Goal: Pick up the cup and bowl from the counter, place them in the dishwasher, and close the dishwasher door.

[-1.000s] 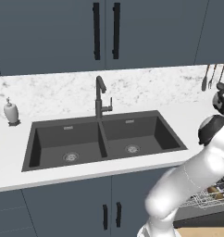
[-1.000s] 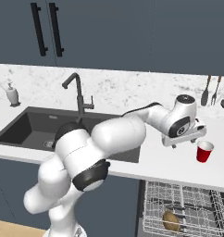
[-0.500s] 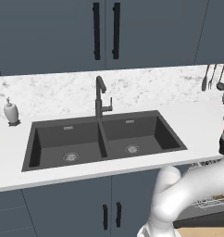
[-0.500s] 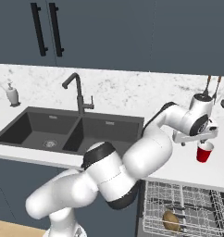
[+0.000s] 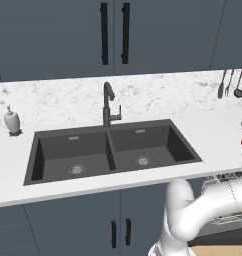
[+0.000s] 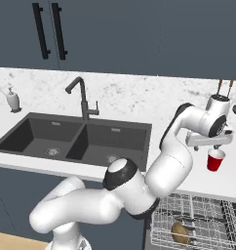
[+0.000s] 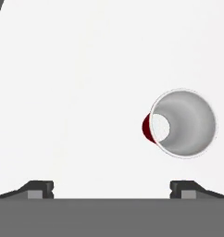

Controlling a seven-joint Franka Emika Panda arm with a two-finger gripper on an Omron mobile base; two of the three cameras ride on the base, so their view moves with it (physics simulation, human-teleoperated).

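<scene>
Swung rightward since the earlier frame: pincer [image 6: 213,146], then short of the cup, now poised above and behind cup [image 6: 215,159] at right end of worktop [image 6: 178,171]. Fingers spread wide, gripping nothing; must still line up with the cup before descending for the grasp.

Count, left to right:
- Soap bottle [image 5: 12,121]: one, far left.
- Sink [image 5: 113,150]: one, two basins.
- Tap [image 5: 109,106]: one.
- Cup: one, red, upright, mouth open in hand view [image 7: 183,123].
- Dishwasher [image 6: 198,224]: one, open, below the worktop.
- Bowl [image 6: 178,232]: one, already in rack.
</scene>
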